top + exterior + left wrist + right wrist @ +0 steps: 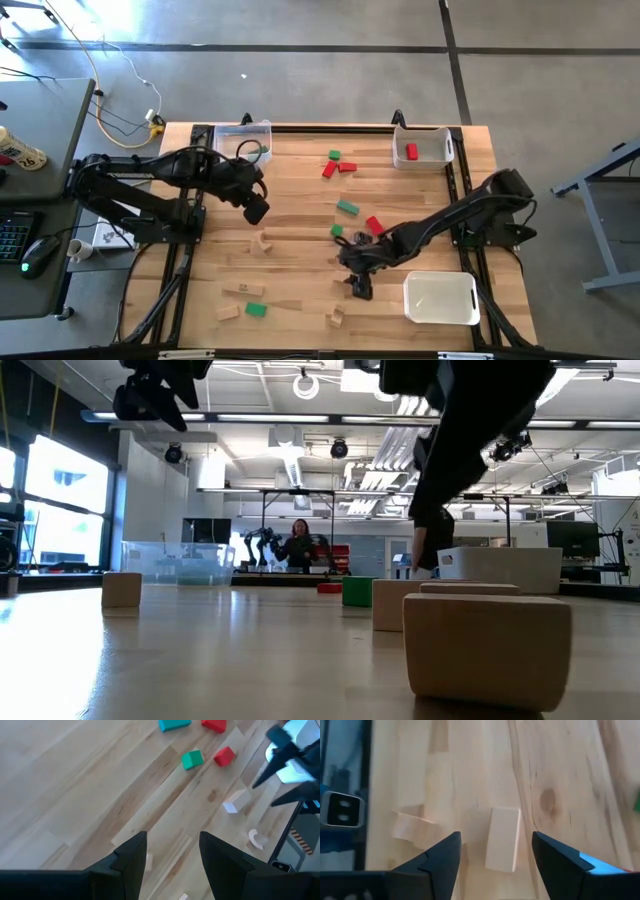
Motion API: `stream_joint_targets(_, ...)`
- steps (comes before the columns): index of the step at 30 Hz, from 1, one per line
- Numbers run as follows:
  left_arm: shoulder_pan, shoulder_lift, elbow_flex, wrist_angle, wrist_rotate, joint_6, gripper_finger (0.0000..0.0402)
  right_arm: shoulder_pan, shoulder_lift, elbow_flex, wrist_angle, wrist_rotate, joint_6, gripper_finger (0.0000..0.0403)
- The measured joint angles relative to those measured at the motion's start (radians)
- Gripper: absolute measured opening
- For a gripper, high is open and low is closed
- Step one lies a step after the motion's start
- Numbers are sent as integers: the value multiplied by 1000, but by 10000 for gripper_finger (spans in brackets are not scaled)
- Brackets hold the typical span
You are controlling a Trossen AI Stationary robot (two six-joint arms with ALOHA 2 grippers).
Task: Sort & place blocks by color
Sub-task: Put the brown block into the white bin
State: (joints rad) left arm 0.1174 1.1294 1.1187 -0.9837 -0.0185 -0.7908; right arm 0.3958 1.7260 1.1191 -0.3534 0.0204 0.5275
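Red, green and plain wooden blocks lie scattered on the table. My right gripper hangs low near the table's front, open and pointing down at a slant. A plain wooden bar lies flat on the table in line with the gap between its fingers, untouched. A second plain piece lies beside it. My left gripper hovers open and empty high over the table's left middle. Ahead of it lie a green cube and a red cube.
A clear bin stands at the far left, a white bin holding a red block at the far right, and another white bin at the near right. More blocks lie near the front left and the far middle.
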Motion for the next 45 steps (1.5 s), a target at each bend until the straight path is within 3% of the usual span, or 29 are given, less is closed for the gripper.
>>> stream_joint_targets(13, -50, 0, 0, 1, -59, -48, 170, 0, 118, 0, 4, -40, 6, 234)
stream_joint_targets(23, -49, 0, 0, 2, -97, -66, 170, 0, 169, 0, 15, 6, 38, 230)
stream_joint_targets(26, -49, 0, 0, 2, -98, -66, 170, 0, 169, 0, 15, 13, 51, 205)
stream_joint_targets(32, -49, 0, 0, 2, -123, -55, 170, 0, 166, 1, 19, -24, 44, 101)
stream_joint_targets(38, -45, 0, 0, 2, -136, -28, 170, 0, 166, 1, 17, -51, 22, 100)
stream_joint_targets(45, -45, 0, 0, 2, -260, 12, 170, -5, 118, 0, -72, -5, 64, 100)
